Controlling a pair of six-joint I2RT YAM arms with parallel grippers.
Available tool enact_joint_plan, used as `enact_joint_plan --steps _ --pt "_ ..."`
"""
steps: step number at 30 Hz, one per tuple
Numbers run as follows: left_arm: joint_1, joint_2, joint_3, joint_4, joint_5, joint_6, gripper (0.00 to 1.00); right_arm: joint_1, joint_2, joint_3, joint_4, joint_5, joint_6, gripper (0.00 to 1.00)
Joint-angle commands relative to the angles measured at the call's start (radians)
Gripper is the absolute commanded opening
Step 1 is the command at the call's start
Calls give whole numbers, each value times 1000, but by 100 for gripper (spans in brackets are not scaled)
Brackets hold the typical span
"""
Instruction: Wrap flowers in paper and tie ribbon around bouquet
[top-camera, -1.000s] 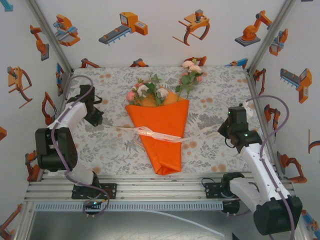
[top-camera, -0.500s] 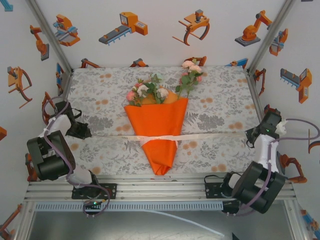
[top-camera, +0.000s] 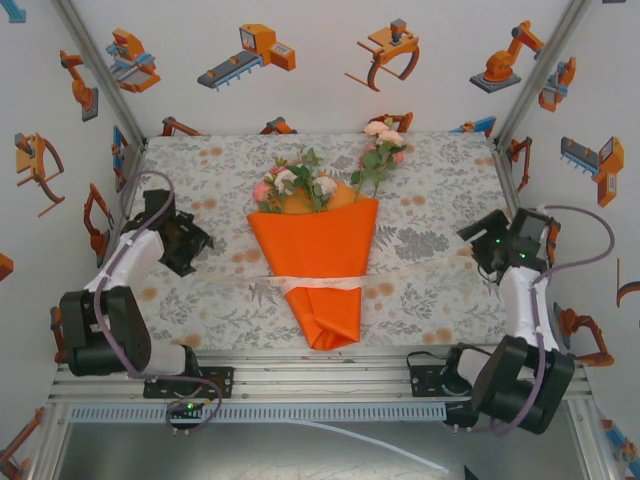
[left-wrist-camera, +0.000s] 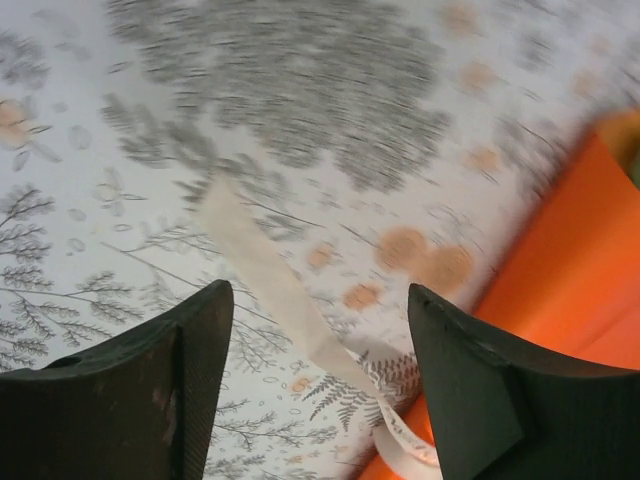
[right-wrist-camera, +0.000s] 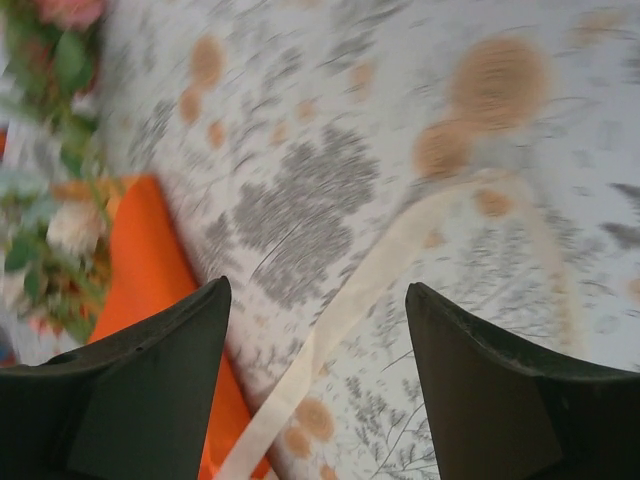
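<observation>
Left tool (top-camera: 188, 243), mid-left of the overhead frame: jaws apart, empty. Right tool (top-camera: 480, 238), mid-right: jaws apart, empty. One ribbon (top-camera: 322, 285) lies across the floral-print table (top-camera: 440, 170) between them, wrapped round one bouquet (top-camera: 315, 235) at centre, blooms toward the top. White walls (top-camera: 320, 98) carry orange robot stickers.

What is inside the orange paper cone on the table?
Pink, peach and white flowers stick out of the open top of the paper. Their lower stems are covered by it, so how they lie inside cannot be seen.
</observation>
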Motion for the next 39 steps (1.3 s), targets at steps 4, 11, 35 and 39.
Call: enact_joint_plan --steps 4,11,35,39 --pt "-352 -112 101 -29 -123 493 69 347 -118 -76 48 -137 -162 65" --pt "-569 -215 11 -51 -48 1037 81 731 -197 -273 276 -15 -555 74" --pt "-537 -308 -97 20 -31 1323 100 920 -253 -517 615 362 -662 75" --pt "-535 -305 -83 13 -43 1324 100 926 -118 -516 709 441 -643 71"
